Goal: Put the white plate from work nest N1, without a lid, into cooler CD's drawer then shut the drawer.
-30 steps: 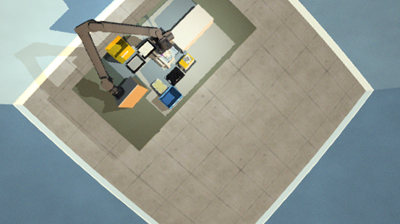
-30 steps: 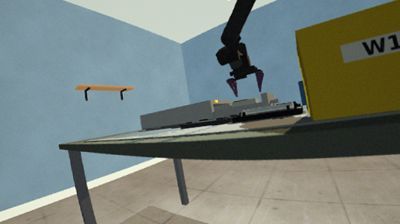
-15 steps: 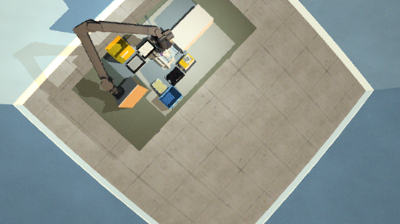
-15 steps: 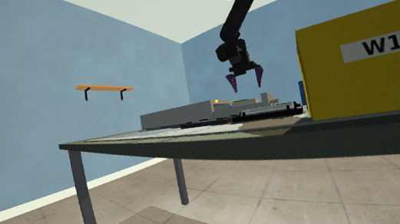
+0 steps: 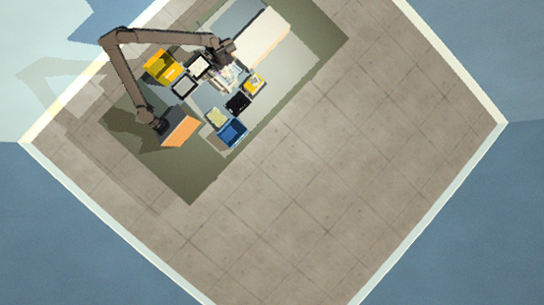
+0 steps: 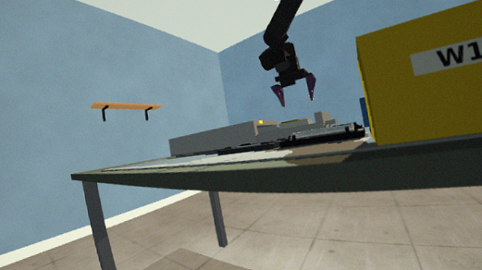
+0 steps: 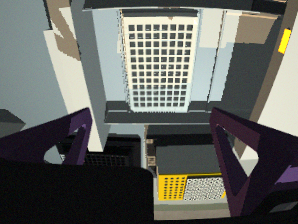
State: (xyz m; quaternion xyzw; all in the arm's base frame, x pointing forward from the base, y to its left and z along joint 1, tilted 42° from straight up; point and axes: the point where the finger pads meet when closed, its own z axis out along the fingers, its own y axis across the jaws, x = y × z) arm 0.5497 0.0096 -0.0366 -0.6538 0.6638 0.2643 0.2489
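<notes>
The white plate, lidless and with its grid of wells facing up, lies flat in the open drawer of cooler CD. In the overhead view the plate sits just in front of the cooler. The drawer's front edge runs down the left of the plate in the wrist view. My gripper is open and empty, and hangs well above the drawer, apart from the plate. Its purple fingers frame the wrist view. The cooler's lamp glows amber.
A yellow bin marked W1 stands close to the exterior camera and also shows in the overhead view. Two dark-framed nests lie beside it. A yellow tip box, a black box and a blue bin stand near the drawer.
</notes>
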